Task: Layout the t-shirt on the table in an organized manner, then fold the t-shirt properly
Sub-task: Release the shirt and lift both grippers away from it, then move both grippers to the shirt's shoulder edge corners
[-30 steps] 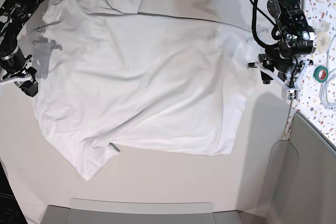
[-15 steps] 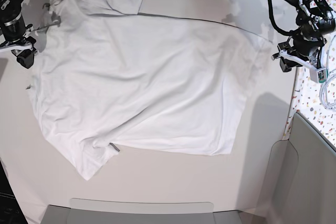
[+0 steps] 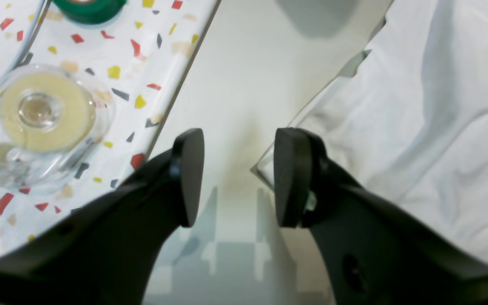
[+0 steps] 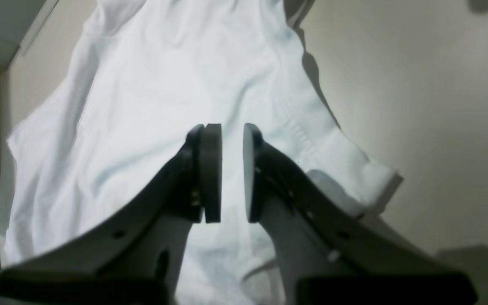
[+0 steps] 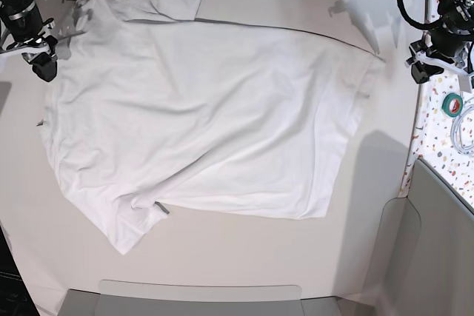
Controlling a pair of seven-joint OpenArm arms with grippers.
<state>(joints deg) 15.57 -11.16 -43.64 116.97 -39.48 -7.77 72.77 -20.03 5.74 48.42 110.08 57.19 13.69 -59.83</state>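
The white t-shirt (image 5: 207, 123) lies spread flat over the off-white table (image 5: 244, 257), with one sleeve at the far left and its hem side toward the right. My left gripper (image 5: 424, 64) hovers beside the shirt's right corner, at the table's right edge. In the left wrist view this gripper (image 3: 239, 178) is open and empty, with the shirt (image 3: 417, 127) just to its right. My right gripper (image 5: 43, 64) hangs over the shirt's far left edge. Seen from the right wrist, its fingers (image 4: 231, 169) stand a narrow gap apart above the fabric (image 4: 163, 93), holding nothing.
A speckled terrazzo panel (image 5: 444, 131) borders the table on the right and carries a green tape roll (image 5: 452, 103), a clear tape dispenser (image 3: 40, 114) and a pale cable (image 5: 465, 131). Grey bins stand at the front (image 5: 200, 297) and the front right (image 5: 429, 257).
Both arms have drawn back toward the far corners and away from the shirt's side edges. The shirt's right corner now lies stretched further right.
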